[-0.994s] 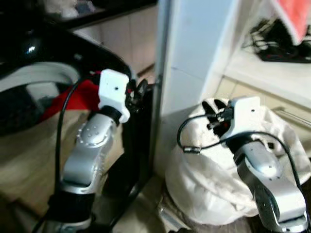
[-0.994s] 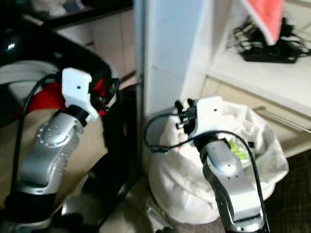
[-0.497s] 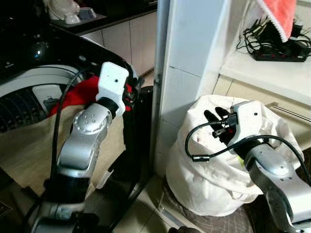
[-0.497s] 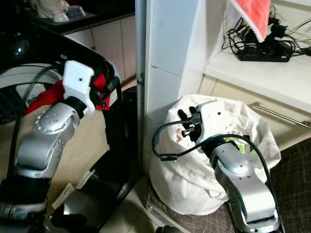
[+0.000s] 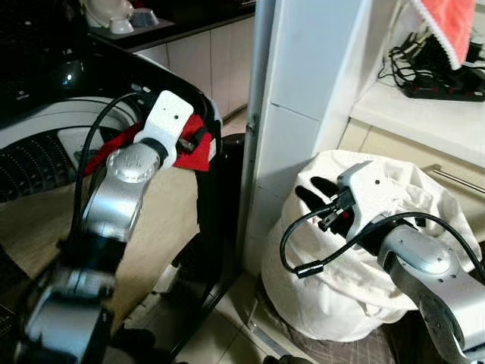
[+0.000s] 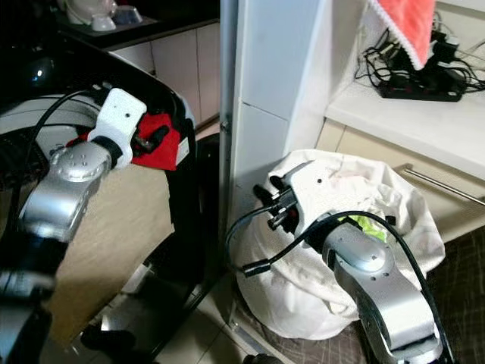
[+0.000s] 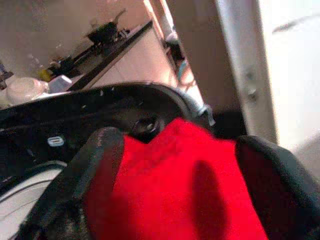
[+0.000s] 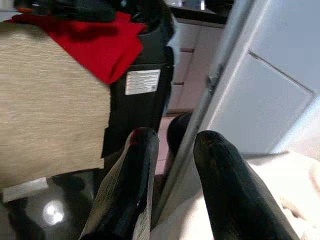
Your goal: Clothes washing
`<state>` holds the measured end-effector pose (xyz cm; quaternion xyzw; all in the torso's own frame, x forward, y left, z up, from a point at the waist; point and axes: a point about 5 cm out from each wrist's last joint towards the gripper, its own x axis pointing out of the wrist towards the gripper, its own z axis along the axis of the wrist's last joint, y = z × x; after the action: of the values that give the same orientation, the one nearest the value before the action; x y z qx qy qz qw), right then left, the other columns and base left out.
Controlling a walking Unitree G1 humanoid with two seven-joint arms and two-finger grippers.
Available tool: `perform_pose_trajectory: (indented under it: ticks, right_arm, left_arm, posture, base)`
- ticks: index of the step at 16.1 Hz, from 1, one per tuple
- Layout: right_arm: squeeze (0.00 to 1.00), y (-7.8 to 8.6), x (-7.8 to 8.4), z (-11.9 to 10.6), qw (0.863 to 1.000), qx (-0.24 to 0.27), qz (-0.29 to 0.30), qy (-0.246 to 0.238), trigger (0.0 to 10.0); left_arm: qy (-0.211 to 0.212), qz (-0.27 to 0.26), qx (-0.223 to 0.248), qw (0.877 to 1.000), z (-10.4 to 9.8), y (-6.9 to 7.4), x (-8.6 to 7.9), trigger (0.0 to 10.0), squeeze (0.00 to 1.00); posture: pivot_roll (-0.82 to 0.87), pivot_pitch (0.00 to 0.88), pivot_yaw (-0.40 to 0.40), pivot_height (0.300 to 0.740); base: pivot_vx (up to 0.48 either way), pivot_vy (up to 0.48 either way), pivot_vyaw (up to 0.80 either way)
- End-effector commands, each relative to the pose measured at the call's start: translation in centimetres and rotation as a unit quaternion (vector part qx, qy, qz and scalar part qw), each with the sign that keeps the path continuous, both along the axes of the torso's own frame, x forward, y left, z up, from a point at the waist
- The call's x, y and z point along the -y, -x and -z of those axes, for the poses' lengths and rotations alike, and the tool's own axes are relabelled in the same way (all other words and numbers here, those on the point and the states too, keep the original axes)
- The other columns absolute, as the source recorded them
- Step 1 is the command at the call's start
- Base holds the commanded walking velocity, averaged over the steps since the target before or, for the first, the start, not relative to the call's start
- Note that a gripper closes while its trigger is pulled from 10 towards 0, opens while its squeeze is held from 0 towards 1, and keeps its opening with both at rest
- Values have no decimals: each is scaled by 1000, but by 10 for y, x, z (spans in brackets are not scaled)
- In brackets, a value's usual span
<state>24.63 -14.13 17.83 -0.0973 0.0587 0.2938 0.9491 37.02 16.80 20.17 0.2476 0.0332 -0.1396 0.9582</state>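
Note:
My left gripper [image 5: 196, 139] is open over a red garment [image 5: 201, 152] at the black rim of the top-loading washing machine [image 5: 151, 76]. The left wrist view has the red garment [image 7: 175, 185] between both black fingers. The drum opening [image 5: 42, 148] lies to the left of it. My right gripper [image 5: 313, 194] hovers over the left edge of the white laundry bag [image 5: 356, 296], open with nothing between its fingers [image 8: 135, 165]. Something green [image 6: 364, 224] peeks out of the bag.
A white pillar [image 5: 303, 91] stands between the machine and the bag. A tan cover [image 5: 151, 220] hangs down the machine's front. At the right, a white shelf [image 5: 424, 114] holds a power strip with cables [image 5: 443, 83], with a pink towel [image 5: 451, 23] hanging above.
My left arm has swung further over the machine's rim with the red garment. The right gripper has drifted slightly left over the bag. The camera has shifted too.

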Motion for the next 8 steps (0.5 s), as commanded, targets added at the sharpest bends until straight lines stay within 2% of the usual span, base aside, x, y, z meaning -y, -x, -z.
perform_pose_trajectory:
  ticks: [1,2,4,8]
  right_arm:
    - [0,0,-1,-5,1000,5,-9,-1,10000]
    - [0,0,-1,-6,1000,5,-10,-1,10000]
    - [0,0,-1,-8,1000,4,-10,-4,10000]
    - [0,2,3,-9,1000,-1,-10,-1,10000]
  left_arm:
    - [-9,13,-6,1000,2,-5,1,10000,0]
    - [7,17,-19,1000,4,-8,0,10000,0]
    - [-5,11,-45,999,11,-13,-6,10000,0]
    - [0,-14,-100,995,20,-18,-20,10000,0]
  posture:
    - [-113,20,-26,740]
    - [-117,23,-23,740]
    - [-123,26,-22,740]
    - [-128,25,-18,740]
  base:
    - [0,0,0]
    - [0,0,0]
    - [0,0,0]
    - [0,0,0]
